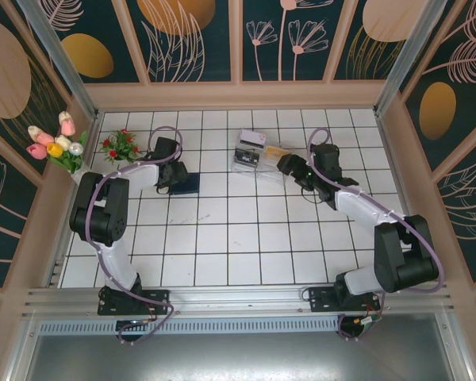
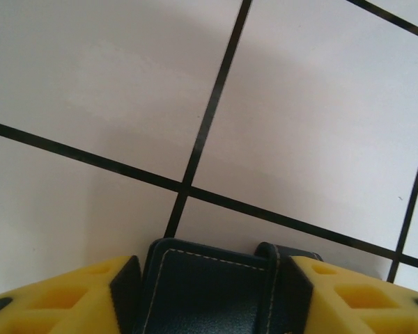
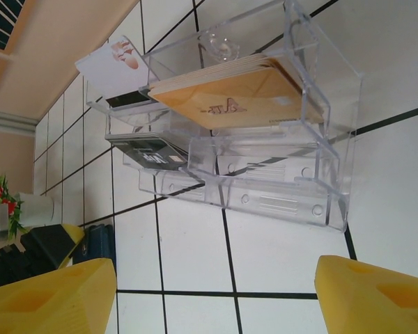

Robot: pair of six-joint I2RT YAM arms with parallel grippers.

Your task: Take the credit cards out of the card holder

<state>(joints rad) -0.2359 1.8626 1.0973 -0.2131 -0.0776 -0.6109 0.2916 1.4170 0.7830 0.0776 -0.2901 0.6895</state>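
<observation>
On the white tiled worktop [image 1: 222,238], the left hand [image 2: 209,296] is closing on the dark navy card holder [image 2: 209,289], which lies closed and flat at the far left. To the right and slightly farther, the right hand [image 3: 216,285] hovers with its fingers [image 3: 49,299] wide apart and nothing between them, just short of a clear tray [image 3: 279,202]. In the tray, a tan credit card [image 3: 230,97] lies in the upper compartment, with a white card [image 3: 108,62] and a dark card [image 3: 145,149] beside it.
</observation>
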